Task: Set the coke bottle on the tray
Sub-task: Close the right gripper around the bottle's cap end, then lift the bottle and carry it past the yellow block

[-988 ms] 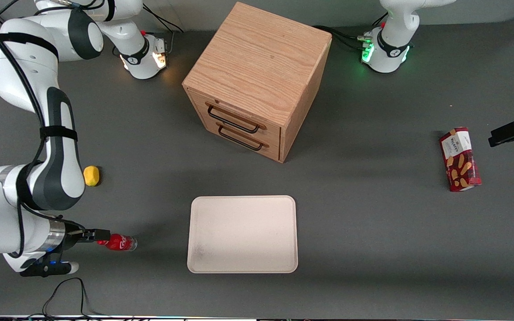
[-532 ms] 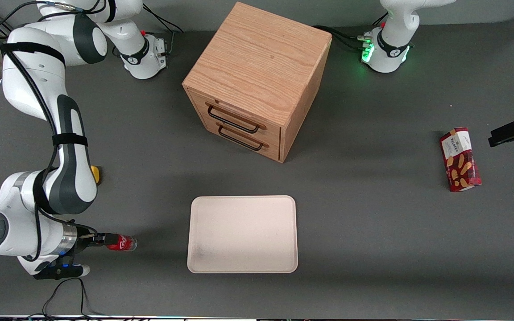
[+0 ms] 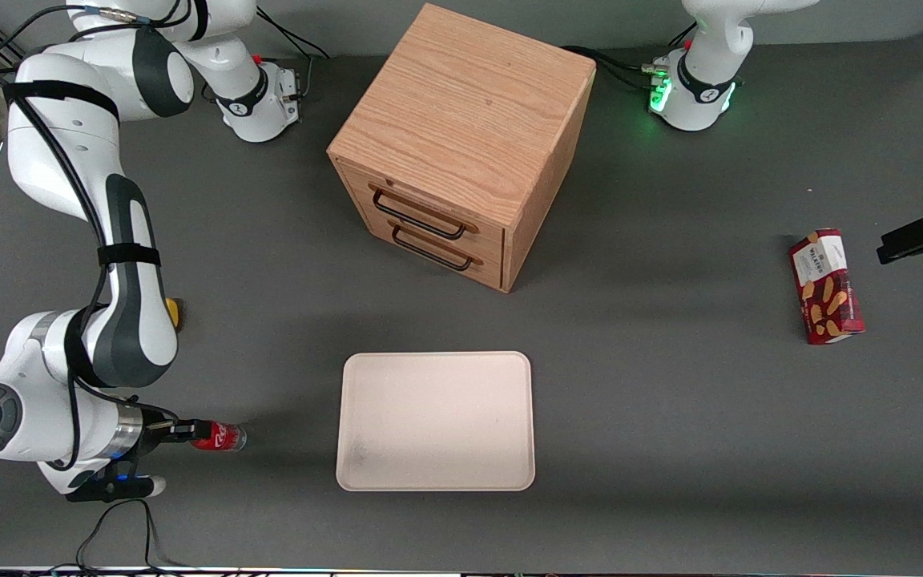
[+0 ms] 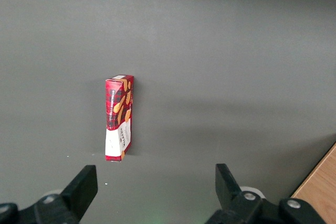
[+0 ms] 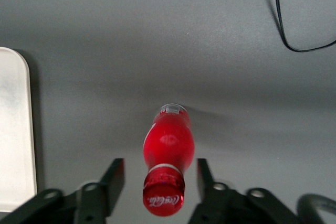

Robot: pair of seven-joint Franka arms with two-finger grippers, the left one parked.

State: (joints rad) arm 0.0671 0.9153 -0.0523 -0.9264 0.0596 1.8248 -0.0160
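The coke bottle (image 3: 219,437) stands upright on the grey table, red cap toward my right gripper (image 3: 181,432) and clear base down. In the right wrist view the bottle (image 5: 168,148) points toward the camera. The gripper (image 5: 159,176) is open there, its two black fingers (image 5: 113,176) on either side of the neck and cap without touching. The cream tray (image 3: 435,377) lies flat beside the bottle, toward the parked arm's end. Its rounded edge also shows in the right wrist view (image 5: 14,129).
A wooden drawer cabinet (image 3: 461,144) stands farther from the front camera than the tray. A yellow lemon (image 3: 176,312) is mostly hidden by my arm. A red snack box (image 3: 825,286) lies toward the parked arm's end. A black cable (image 5: 283,19) lies near the bottle.
My right arm has shifted toward the bottle, so the open fingers now flank its cap. The arm's elbow now covers most of the lemon. The bottle has not moved.
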